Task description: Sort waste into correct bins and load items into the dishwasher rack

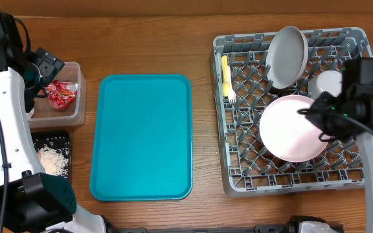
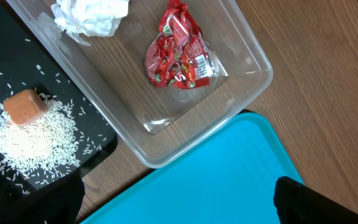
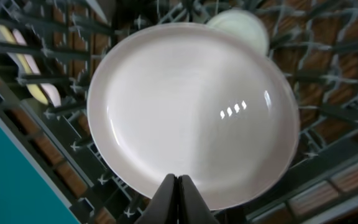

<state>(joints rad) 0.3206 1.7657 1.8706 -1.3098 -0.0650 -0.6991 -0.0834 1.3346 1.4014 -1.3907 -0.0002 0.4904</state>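
Nearby, white bowl (image 1: 287, 57) and small cup (image 1: 327, 83) crowd the pink plate (image 1: 290, 129).

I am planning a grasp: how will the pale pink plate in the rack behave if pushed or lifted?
The pale pink plate looks rigid and glossy, so probably slippery at the rim. It rests on pegs of the dishwasher rack, so a push may rock it.
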